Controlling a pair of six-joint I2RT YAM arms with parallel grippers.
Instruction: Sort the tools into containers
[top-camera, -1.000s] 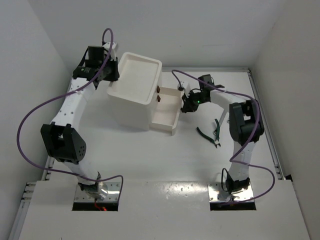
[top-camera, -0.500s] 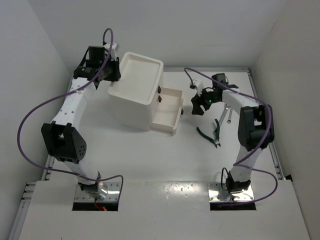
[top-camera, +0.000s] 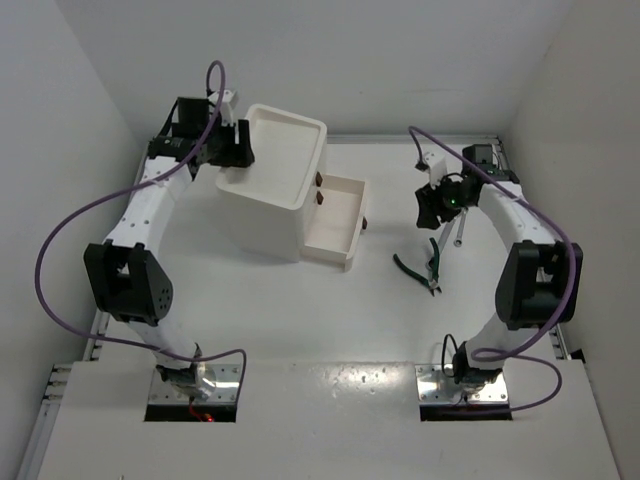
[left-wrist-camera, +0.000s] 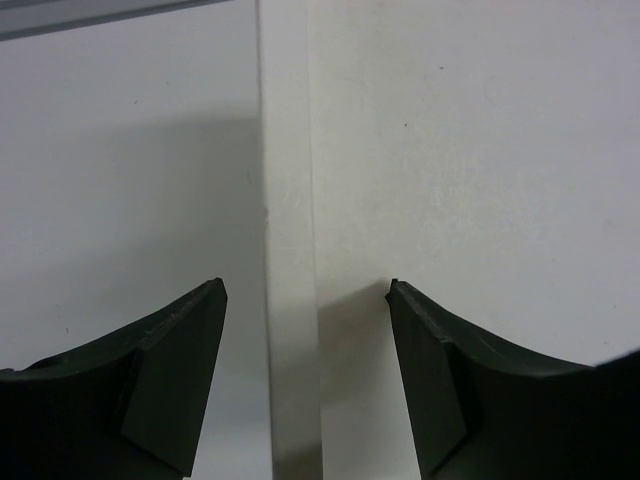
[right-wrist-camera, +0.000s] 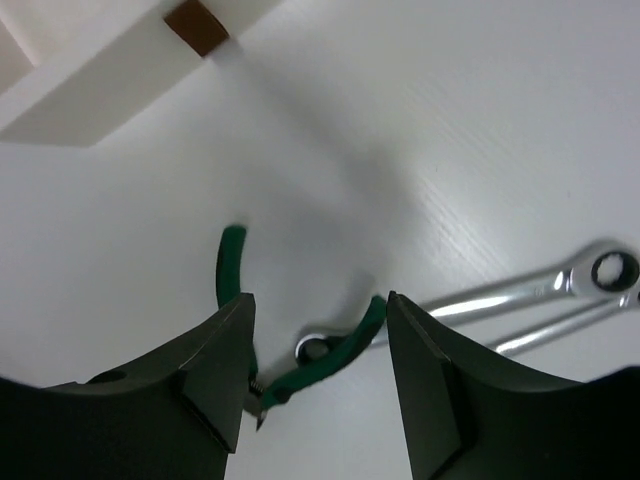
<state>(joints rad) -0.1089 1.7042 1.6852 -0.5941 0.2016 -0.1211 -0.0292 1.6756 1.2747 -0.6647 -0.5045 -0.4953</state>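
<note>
Green-handled pliers (right-wrist-camera: 345, 355) beneath right claw (right-wrist-camera: 320, 297) — spread wide, empty (left claw (left-wrist-camera: 305, 284) likewise, straddling tray rim (left-wrist-camera: 290, 200))

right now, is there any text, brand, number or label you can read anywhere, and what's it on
None: no word, number or logo can be read in any view.
Drawer unit: plain white, and its brown handle is bare.
Green-handled pliers: no marking shows.
Wrenches: any stamping on the metal is too blurred to tell.
</note>
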